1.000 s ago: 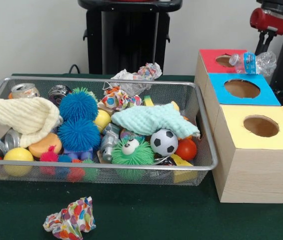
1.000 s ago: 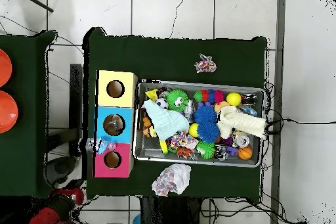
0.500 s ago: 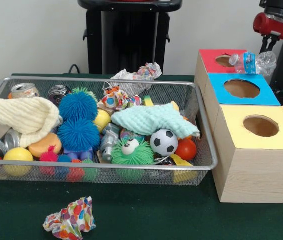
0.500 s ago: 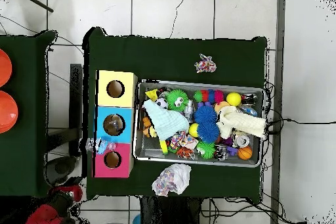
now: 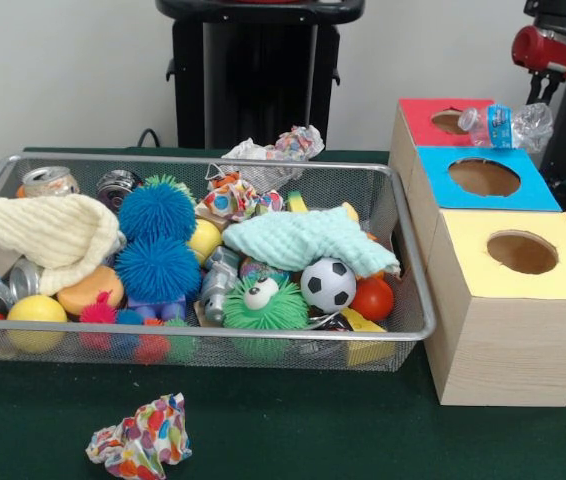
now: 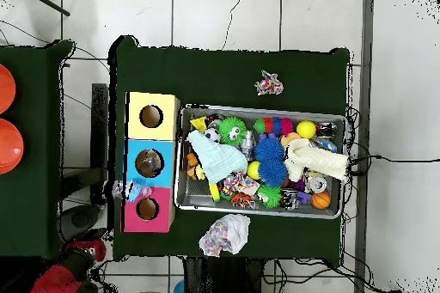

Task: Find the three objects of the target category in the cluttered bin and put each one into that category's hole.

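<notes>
bottle [image 5: 508,126] on boxes [image 5: 503,290] — beside bin [image 5: 403,250]

Crushed plastic bottle [image 5: 508,125] lying on red-topped box [image 5: 425,118]

Rested beside that box's hole [image 5: 449,121], overhanging the boxes' outer edge; wire bin [image 5: 408,262] left of it.

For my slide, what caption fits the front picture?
Wire bin of toys beside three boxes; a crushed plastic bottle lies by the red box's hole.
</notes>
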